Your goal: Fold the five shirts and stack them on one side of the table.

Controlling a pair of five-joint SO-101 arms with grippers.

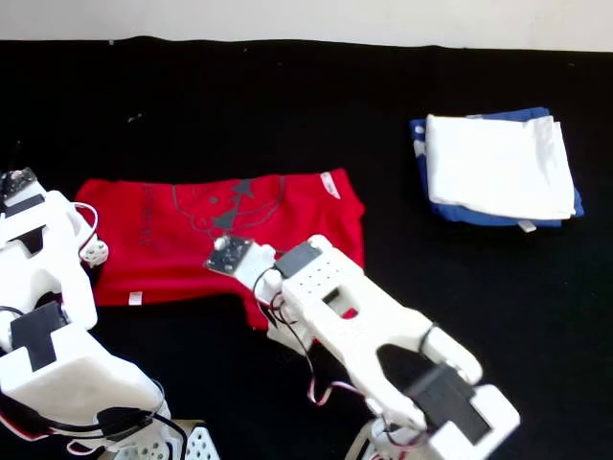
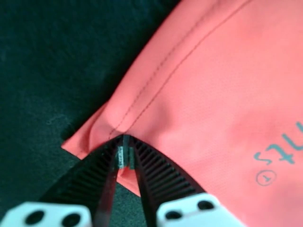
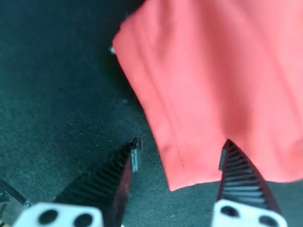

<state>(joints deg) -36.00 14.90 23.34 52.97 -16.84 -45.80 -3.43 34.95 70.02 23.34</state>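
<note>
The black table (image 1: 287, 105) runs back to a pale wall (image 1: 287, 19). The biggest thing on it is the red shirt (image 1: 192, 230), spread out as a wide band on the near left, print side up and, by the look of it, only partly folded. Far off on the right sits a small neat pile, a folded white shirt (image 1: 498, 163) on top of a folded blue shirt (image 1: 479, 216). I take that to be the stacking side, which would explain why it is kept well apart from the working area.

The two arms come in from the near edge, one at each end of the red shirt's near side. The left arm (image 1: 48, 287) stands at the shirt's left edge and the right arm (image 1: 364, 316) reaches in to its near right corner, which looks to me like a setup for lifting that edge together and folding it over.

The left claw (image 2: 124, 153) is closed tight on the hem at a corner of the red shirt, with the cloth bunched up just at its tips. The right claw (image 3: 181, 146) is wide open and grips nothing. The shirt's corner lies between its two jaws, with one tip over the bare table beside the hem and the other over the red cloth, so it seems ready to close
</note>
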